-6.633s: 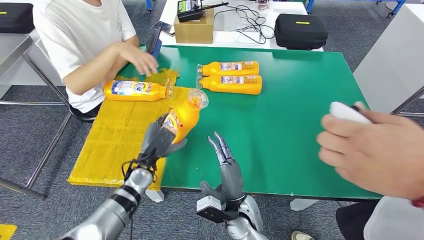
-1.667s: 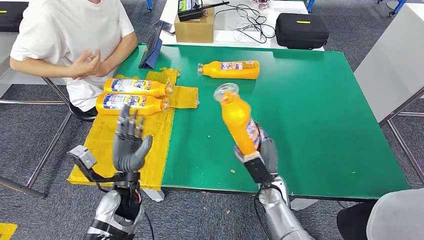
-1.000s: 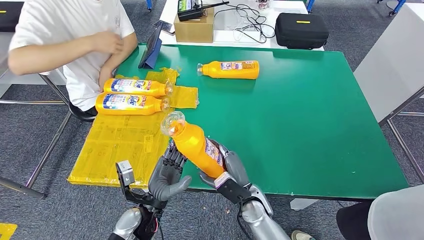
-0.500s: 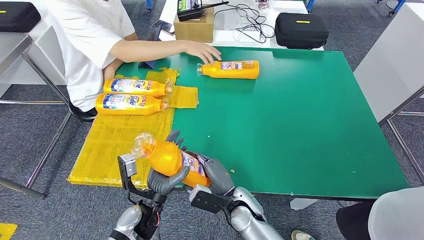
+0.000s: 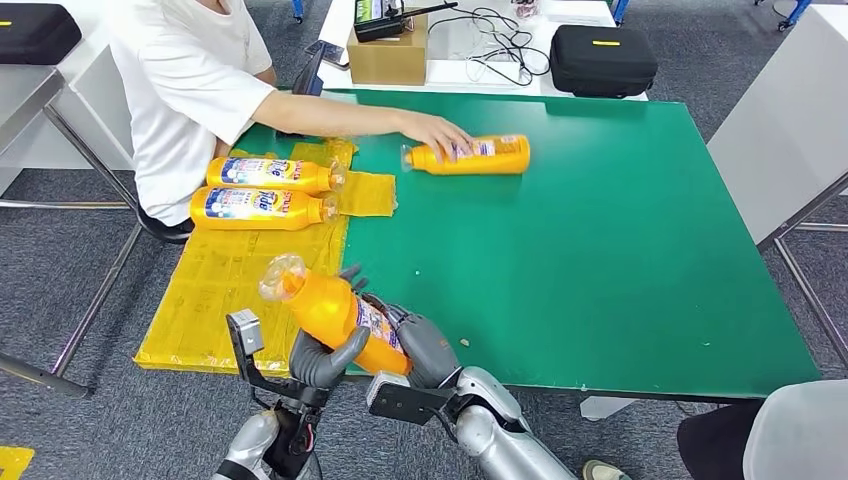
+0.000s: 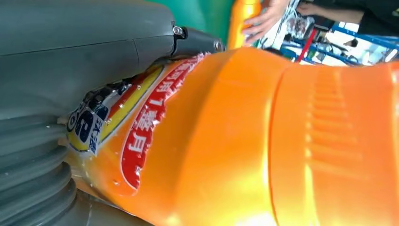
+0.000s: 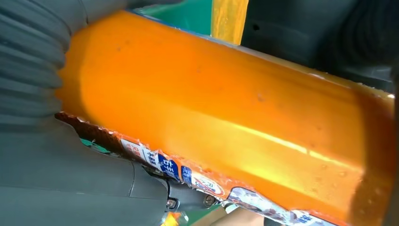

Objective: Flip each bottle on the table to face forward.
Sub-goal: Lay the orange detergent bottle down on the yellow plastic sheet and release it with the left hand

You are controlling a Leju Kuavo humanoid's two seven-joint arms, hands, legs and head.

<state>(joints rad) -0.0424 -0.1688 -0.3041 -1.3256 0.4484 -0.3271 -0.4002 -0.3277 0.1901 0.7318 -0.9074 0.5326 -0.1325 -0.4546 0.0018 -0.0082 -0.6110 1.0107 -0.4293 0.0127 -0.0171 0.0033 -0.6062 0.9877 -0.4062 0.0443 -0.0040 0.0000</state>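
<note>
A: Where was the held bottle (image 5: 335, 315)?
B: At the near worktop (image 5: 600, 250) edge, over the yellow mat's (image 5: 240, 290) corner, both hands on it. Left hand (image 5: 322, 358) cupped it from below, right hand (image 5: 425, 345) gripped the base end, fingers wrapped around on both.
A: Long axis?
B: Cap towards 10 o'clock, base towards 4, tilted up. Mat bottles (image 5: 262, 190) lay at 11 o'clock, nearer the left hand, so I judged that hand the likely carrier

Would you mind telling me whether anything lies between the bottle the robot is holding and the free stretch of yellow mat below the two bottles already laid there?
Nothing visible does: the held bottle hangs over the yellow mat, bare there.
</note>
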